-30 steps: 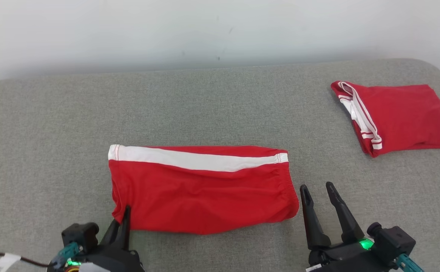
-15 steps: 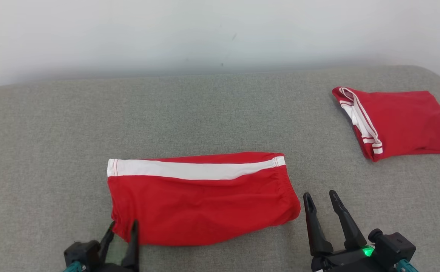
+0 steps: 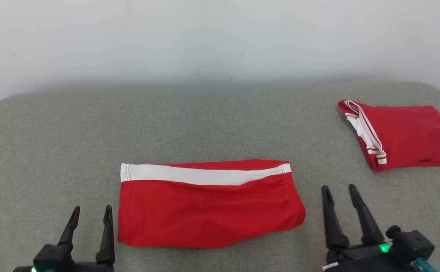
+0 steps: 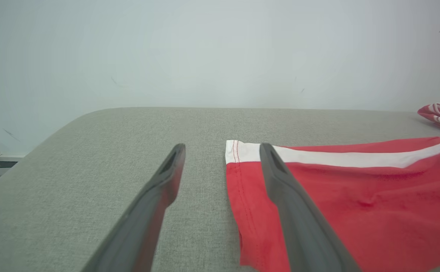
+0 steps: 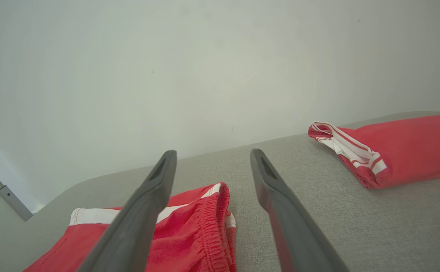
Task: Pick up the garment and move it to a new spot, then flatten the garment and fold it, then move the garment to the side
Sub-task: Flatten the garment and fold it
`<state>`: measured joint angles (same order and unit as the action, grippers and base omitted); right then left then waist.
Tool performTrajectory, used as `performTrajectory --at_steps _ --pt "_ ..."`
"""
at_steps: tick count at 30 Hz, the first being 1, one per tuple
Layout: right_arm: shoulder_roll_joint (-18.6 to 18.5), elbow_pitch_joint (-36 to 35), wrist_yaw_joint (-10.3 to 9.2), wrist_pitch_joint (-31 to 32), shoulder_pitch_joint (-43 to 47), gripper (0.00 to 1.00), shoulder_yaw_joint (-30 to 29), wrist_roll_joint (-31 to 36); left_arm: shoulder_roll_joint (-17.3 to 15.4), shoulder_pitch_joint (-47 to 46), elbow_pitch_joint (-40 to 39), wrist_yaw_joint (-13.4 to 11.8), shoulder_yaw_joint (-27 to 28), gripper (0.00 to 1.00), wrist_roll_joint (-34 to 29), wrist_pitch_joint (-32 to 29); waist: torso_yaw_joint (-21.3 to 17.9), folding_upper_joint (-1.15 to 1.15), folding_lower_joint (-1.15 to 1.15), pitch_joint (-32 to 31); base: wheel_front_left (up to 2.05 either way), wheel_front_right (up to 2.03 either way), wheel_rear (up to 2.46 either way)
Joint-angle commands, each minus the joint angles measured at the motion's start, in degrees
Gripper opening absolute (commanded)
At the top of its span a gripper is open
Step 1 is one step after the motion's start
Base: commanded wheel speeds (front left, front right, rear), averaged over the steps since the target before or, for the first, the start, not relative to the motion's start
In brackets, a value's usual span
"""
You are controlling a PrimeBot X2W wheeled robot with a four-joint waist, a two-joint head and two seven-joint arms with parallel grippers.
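The left tool [image 3: 92, 207] has released the garment [image 3: 208, 207] and now stands wide and empty, just beside the cloth at its 8 o'clock. The right tool [image 3: 338, 187] is wide and empty at 4 o'clock. The garment lies flat at the middle of the surface [image 3: 204, 124]. A folded garment [image 3: 408, 134] lies at 2 o'clock.

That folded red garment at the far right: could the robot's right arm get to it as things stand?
Probably yes. The right gripper stands open and empty, with bare grey surface between it and the folded garment; whether the arm stretches that far is a guess.
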<state>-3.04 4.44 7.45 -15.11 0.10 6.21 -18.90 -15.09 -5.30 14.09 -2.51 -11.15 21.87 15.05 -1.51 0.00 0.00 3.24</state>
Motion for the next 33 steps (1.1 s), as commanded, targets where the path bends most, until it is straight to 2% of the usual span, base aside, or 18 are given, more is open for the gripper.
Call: performTrajectory --at_steps 1,8,15,23,28,33 --pt "0.1 -0.3 0.05 0.0 0.6 1.00 -1.1 0.4 -0.2 1.4 -0.9 0.3 0.4 1.00 -1.5 0.2 0.7 0.00 0.00 -0.7 0.00 0.00 0.00" --pt "0.2 -0.1 0.05 0.0 1.9 1.00 -5.1 -0.2 0.9 6.1 -5.0 2.0 5.9 1.00 -5.8 0.2 1.6 0.00 0.00 -2.4 0.00 0.00 0.00" --pt "0.2 1.7 0.05 0.0 4.0 1.00 -6.3 0.0 4.7 9.5 -6.5 3.4 10.6 1.00 -8.6 0.2 2.4 0.00 0.00 -3.3 0.00 0.00 0.00" --pt "0.2 4.2 0.05 0.0 4.3 1.00 -3.8 4.2 8.4 11.3 -7.4 5.0 12.9 1.00 -12.7 0.2 2.9 0.00 0.00 -3.9 0.00 0.00 0.00" --pt "0.2 4.7 0.05 0.0 3.9 1.00 -3.0 5.7 8.6 11.0 -7.8 5.5 13.1 1.00 -16.4 0.2 3.3 0.00 0.00 -4.0 0.00 0.00 0.00" --pt "0.2 5.1 0.05 0.0 3.6 1.00 -3.4 5.9 9.1 11.0 -7.5 6.3 13.6 1.00 -17.5 0.2 3.7 0.00 0.00 -3.9 0.00 0.00 0.00"
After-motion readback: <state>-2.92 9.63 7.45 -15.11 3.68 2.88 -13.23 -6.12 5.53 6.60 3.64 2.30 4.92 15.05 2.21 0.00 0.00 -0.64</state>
